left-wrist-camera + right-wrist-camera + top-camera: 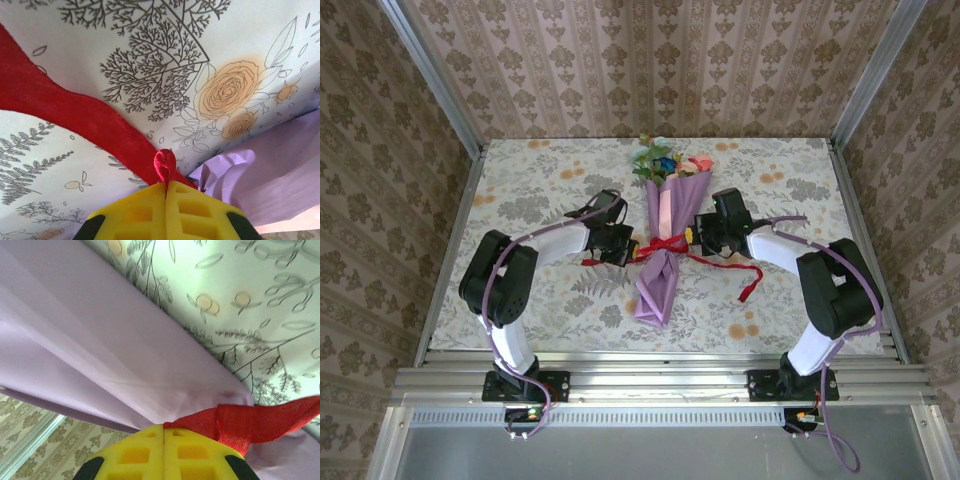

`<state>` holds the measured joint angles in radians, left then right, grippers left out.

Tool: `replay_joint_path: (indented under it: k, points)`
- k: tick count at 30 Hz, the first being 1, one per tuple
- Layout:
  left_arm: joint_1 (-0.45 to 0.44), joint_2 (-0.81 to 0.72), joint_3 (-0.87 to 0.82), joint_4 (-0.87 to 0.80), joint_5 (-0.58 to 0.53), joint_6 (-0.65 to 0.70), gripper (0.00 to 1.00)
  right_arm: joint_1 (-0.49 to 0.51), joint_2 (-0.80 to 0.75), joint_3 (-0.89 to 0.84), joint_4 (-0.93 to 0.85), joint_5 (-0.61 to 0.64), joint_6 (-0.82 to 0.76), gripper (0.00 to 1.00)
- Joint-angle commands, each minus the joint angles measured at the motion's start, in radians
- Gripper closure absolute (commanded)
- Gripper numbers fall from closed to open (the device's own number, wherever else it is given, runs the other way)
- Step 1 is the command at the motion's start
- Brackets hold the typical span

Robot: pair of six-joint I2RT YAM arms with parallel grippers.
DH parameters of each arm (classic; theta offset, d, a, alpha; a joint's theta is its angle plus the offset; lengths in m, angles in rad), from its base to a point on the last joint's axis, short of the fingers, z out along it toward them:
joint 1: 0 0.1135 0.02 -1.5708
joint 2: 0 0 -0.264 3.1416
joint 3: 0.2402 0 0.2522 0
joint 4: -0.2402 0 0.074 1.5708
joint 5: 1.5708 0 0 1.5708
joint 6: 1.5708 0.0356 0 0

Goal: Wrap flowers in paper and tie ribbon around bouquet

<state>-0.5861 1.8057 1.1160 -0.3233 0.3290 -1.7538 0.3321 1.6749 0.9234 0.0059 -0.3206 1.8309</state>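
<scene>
Red ribbon (100, 120) in left end effector (165, 186)

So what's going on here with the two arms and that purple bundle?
The two arms are tying off a bouquet that lies in the middle of the table, with its flower heads at the far end. A red ribbon already goes around its waist. The left gripper is shut on a bit of the ribbon on its side. The right gripper is shut on the ribbon on the other side. Both sit close against the bouquet, and one loose end trails off to the right.
</scene>
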Motion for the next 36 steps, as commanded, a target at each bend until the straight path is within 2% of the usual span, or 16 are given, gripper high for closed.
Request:
replay_joint_path:
  k: [1,17,36]
  points:
    - [0.011,-0.029,0.019,-0.059,0.015,0.055,1.0,-0.025,-0.048,-0.036,0.046,0.02,-0.019,1.0]
    - [0.017,-0.019,0.054,-0.098,0.001,0.131,1.0,-0.127,-0.112,-0.232,0.216,0.038,0.045,1.0]
    - [0.03,-0.043,0.051,-0.142,-0.021,0.183,1.0,-0.245,-0.129,-0.318,0.223,0.048,-0.012,1.0]
